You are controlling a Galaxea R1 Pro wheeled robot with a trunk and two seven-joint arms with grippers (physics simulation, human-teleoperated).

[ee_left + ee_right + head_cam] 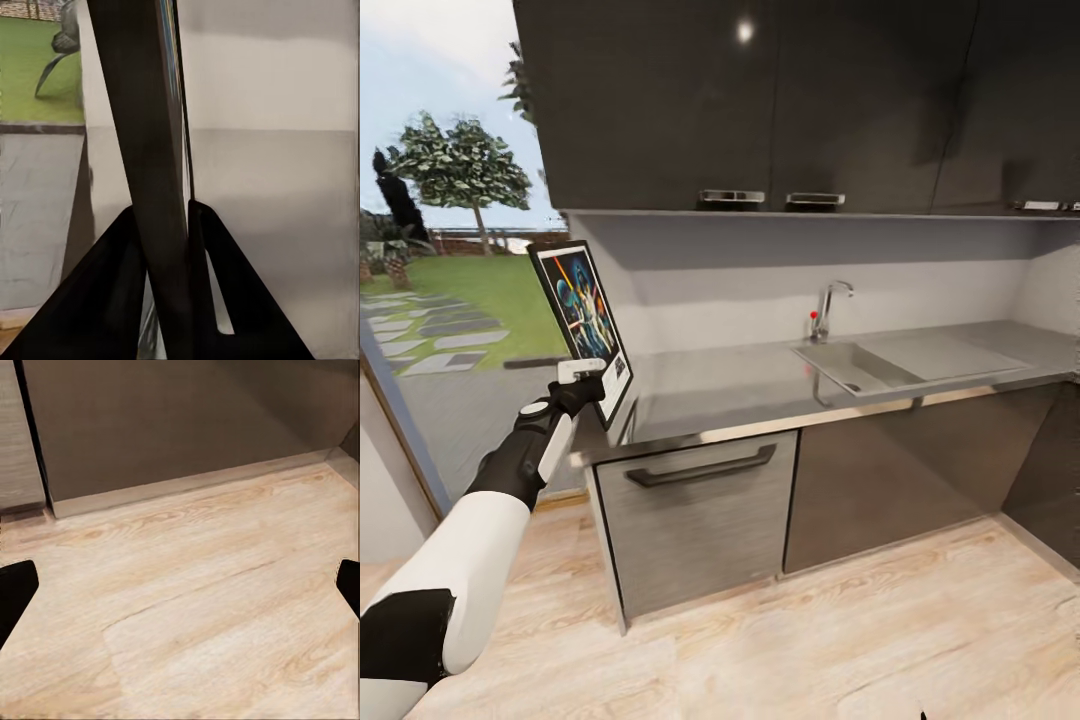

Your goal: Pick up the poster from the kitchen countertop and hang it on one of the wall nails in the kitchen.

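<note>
Left gripper [592, 380]: I am pinching the upright rectangular film poster with the thin black frame and dark blue artwork [582, 318] near its lower edge; in the left wrist view both black fingers [112, 300] are pressed against the frame's edge [146, 150], one on each side.

Poster position: it is standing tilted at the left end of the long shiny grey stainless-steel countertop [760, 380], artwork facing the room; I cannot tell whether its bottom edge is touching the steel or hanging just above it.

Right gripper [180, 592]: I am holding it spread wide and empty, its two dark fingertips at opposite edges of the right wrist view, pointing down at the pale wooden floor [210, 607].

Risk, grip: I am holding a tall thin panel low down (a poor place for leverage), so I judge it could pivot or slide between the fingers once I swing the arm.

Risk, collision: the dark grey upper cabinets [760, 100] are hanging just above, and the poster's top corner could strike them if I lift straight up.

Risk, edge: the poster is sitting at the counter's very end, beside the big window [440, 250]; a slip would send it to the floor.

Risk, target: I am seeing no wall nail in these pictures, so I would be moving without a known hanging point.
</note>
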